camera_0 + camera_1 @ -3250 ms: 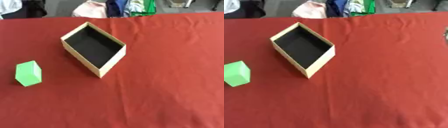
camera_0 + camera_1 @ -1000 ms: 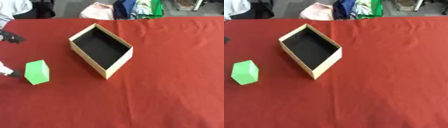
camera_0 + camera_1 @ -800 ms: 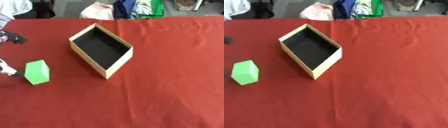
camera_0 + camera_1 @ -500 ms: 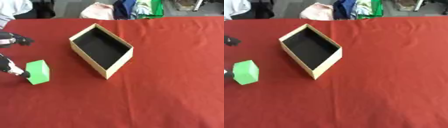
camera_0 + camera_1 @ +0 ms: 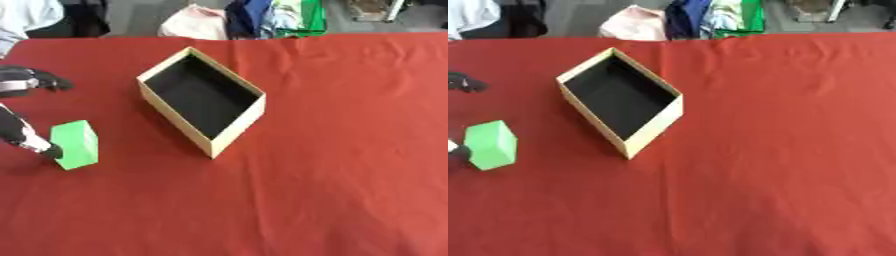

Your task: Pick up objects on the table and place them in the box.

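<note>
A green block (image 5: 75, 144) lies on the red cloth at the left. My left hand (image 5: 19, 85) comes in from the left edge, spread wide: one dark finger (image 5: 51, 82) points right above the block, and the thumb tip (image 5: 45, 149) touches the block's left side. An open tan cardboard box (image 5: 236, 128) with a dark inside stands askew at the centre left; nothing shows in it. My right hand is out of sight.
The red cloth (image 5: 350, 150) covers the whole table. Beyond its far edge lie bundles of clothes and bags (image 5: 254, 15). A white sleeve (image 5: 26, 15) shows at the top left corner.
My left hand has come in from the left edge and reached the green block; its thumb now touches the block's side. Box and block have not moved.
</note>
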### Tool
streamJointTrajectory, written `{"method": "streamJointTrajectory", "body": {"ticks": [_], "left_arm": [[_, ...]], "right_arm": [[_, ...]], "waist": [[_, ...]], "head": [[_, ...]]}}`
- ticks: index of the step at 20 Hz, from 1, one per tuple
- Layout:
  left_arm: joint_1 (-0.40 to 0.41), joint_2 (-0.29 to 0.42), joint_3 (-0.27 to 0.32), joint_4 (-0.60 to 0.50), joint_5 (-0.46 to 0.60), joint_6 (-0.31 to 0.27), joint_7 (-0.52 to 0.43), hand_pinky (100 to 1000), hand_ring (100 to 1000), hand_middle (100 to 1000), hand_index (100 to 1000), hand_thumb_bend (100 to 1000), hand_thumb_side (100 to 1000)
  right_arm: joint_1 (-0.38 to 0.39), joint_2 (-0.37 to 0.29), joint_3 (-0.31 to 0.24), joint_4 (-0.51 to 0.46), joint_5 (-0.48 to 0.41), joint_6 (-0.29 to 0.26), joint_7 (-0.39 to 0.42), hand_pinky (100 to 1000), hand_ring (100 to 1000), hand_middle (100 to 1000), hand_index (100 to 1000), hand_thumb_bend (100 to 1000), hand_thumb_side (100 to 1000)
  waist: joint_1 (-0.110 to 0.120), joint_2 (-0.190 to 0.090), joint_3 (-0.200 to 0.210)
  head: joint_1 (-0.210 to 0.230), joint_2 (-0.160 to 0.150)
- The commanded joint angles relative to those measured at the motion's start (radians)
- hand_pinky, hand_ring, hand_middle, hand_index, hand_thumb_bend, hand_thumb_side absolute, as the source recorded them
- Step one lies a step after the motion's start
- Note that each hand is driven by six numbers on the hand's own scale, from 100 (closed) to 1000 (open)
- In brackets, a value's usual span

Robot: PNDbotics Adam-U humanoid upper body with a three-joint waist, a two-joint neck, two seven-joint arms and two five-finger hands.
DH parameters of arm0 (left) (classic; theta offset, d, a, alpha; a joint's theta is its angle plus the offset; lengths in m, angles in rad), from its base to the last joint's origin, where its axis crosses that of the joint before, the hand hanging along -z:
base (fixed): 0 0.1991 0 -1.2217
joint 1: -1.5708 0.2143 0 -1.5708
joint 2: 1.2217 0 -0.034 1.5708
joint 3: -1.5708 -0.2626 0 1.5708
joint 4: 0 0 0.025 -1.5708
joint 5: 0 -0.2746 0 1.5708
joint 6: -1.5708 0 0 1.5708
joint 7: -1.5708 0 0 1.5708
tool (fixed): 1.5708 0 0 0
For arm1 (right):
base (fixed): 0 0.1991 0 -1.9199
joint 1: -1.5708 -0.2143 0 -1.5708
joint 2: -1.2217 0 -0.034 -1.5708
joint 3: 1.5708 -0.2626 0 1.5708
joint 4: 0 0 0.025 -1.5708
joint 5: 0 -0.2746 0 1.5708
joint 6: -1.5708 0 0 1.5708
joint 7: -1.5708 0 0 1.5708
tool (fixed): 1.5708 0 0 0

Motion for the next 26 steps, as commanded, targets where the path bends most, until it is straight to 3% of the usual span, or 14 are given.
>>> {"method": "streamJointTrajectory", "body": {"ticks": [1,13,20,26], "left_arm": [[-0.019,0.019,-0.002,0.014,-0.043,-0.007,0.002,948,931,878,975,808,412],[-0.025,-0.027,-0.004,0.118,-0.043,-0.024,-0.008,929,910,858,955,753,393],[-0.033,-0.056,-0.007,0.135,-0.012,-0.037,0.005,916,899,867,946,678,259],[-0.04,-0.073,-0.008,0.144,-0.001,-0.018,0.001,913,893,861,939,624,202]], "right_arm": [[-0.012,-0.015,-0.005,-0.016,-0.005,-0.001,0.002,794,753,764,763,100,118],[-0.013,-0.012,-0.004,-0.016,-0.008,-0.001,0.003,795,754,765,764,100,118],[-0.014,-0.011,-0.003,-0.016,-0.009,0.0,0.004,795,755,765,764,100,118],[-0.015,-0.01,-0.002,-0.016,-0.01,0.0,0.005,795,755,765,764,100,118]], "waist": [[0.015,-0.024,0.0],[0.011,-0.016,-0.004],[0.009,-0.01,-0.005],[0.009,-0.006,-0.007]], "head": [[0.003,-0.004],[0.009,-0.008],[0.011,-0.012],[0.012,-0.013]]}}
